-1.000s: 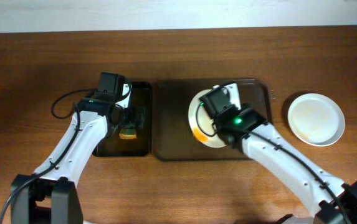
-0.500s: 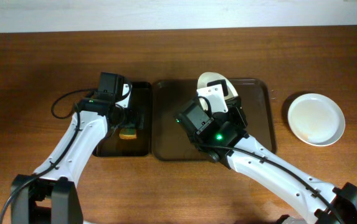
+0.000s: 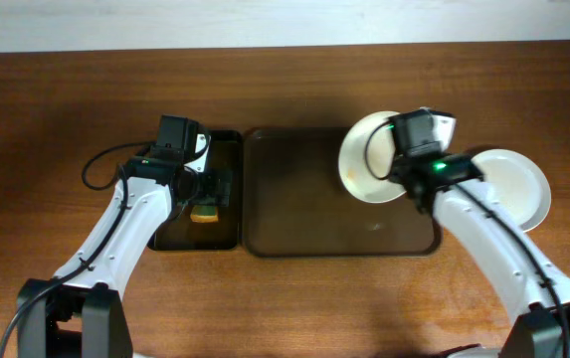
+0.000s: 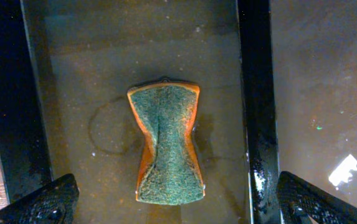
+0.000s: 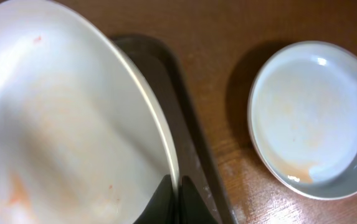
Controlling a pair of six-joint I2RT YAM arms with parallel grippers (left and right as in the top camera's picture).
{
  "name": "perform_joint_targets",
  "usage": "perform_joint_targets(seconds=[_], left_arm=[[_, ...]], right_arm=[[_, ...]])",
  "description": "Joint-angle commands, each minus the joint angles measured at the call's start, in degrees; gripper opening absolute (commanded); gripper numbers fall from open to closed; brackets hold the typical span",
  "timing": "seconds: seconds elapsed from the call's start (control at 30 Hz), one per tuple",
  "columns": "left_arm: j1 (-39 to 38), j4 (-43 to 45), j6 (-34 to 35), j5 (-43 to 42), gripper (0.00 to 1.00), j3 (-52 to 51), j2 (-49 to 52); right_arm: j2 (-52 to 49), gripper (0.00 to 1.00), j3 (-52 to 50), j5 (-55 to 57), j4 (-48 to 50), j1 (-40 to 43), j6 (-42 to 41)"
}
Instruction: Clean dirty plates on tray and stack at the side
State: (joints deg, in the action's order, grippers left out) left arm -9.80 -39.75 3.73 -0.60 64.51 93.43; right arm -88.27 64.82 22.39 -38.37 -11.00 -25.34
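My right gripper (image 3: 401, 162) is shut on the rim of a white plate (image 3: 369, 156) and holds it tilted above the right end of the dark brown tray (image 3: 304, 214). In the right wrist view the held plate (image 5: 60, 130) shows faint orange smears, with my fingers (image 5: 177, 198) pinching its edge. A second white plate (image 3: 511, 189) lies on the table right of the tray and also shows in the right wrist view (image 5: 309, 118). My left gripper (image 4: 175, 202) is open over an orange and green sponge (image 4: 166, 143). A third plate is not in view.
The sponge (image 3: 204, 212) lies in a narrow black tray (image 3: 180, 234) with shallow water, left of the brown tray. The brown tray holds no plates on its floor. Wooden table (image 3: 46, 119) all round; a pale wall edge runs along the back.
My right arm swung from the tray's middle to its right end, carrying the plate up off the tray toward the plate on the table. The left arm has not moved.
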Motion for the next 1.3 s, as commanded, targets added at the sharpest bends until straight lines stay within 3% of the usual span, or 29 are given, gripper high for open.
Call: perform_joint_targets(seconds=[0.0, 0.2, 0.3, 0.37, 0.43, 0.63, 0.77, 0.8, 0.9, 0.93, 1.0, 1.1, 1.17, 1.27], left_arm=[[-0.11, -0.04, 0.15, -0.07, 1.00, 0.42, -0.35], [-0.11, -0.04, 0.15, -0.07, 1.00, 0.42, -0.35], [-0.11, -0.04, 0.15, -0.07, 1.00, 0.42, -0.35], [-0.11, -0.04, 0.15, -0.07, 1.00, 0.42, -0.35], [-0.11, -0.04, 0.15, -0.07, 1.00, 0.42, -0.35], [-0.11, -0.52, 0.15, -0.07, 1.00, 0.42, -0.35], [-0.17, -1.09, 0.15, -0.04, 1.00, 0.42, -0.35], [-0.17, -1.09, 0.15, -0.04, 1.00, 0.42, -0.35], [-0.15, -1.29, 0.13, -0.04, 1.00, 1.42, -0.35], [-0.15, -2.23, 0.13, -0.04, 1.00, 2.82, -0.35], [-0.15, -5.66, 0.17, -0.07, 1.00, 6.23, -0.35], [0.68, -11.63, 2.69, -0.09, 1.00, 9.16, -0.81], [2.29, -13.99, 5.07, -1.92, 1.00, 9.14, -2.19], [3.19, -15.02, 2.82, -3.02, 1.00, 7.32, -8.68]], right_arm=[[0.81, 0.04, 0.94, -13.05, -0.85, 13.35, -1.11], [0.79, 0.04, 0.92, -13.20, -1.38, 38.49, -1.18], [0.68, 0.04, 0.92, -13.20, 0.11, 45.64, -1.77], [0.57, 0.06, 0.92, -13.20, 0.37, 47.08, -1.79], [0.13, 0.27, 0.92, -13.57, 1.03, 47.01, -1.79], [-0.39, 0.31, 0.87, -27.96, -0.94, 46.88, 0.33], [-0.39, 0.32, 0.87, -30.69, -5.88, 43.19, 4.42], [-0.39, 0.34, 0.87, -35.56, -6.75, 40.72, 9.70], [-0.24, 0.51, 0.90, -41.33, -8.37, 31.36, 20.37], [0.07, 0.62, 0.90, -41.05, -8.41, 27.96, 21.90], [1.25, 0.98, 1.07, -38.10, -8.68, 20.11, 23.23], [3.28, 0.98, 2.84, -29.92, -11.65, 10.73, 23.47], [4.83, 0.98, 3.02, -29.83, -12.59, 8.02, 23.08], [9.03, 0.99, 2.69, -30.73, -18.12, 7.21, 22.77]])
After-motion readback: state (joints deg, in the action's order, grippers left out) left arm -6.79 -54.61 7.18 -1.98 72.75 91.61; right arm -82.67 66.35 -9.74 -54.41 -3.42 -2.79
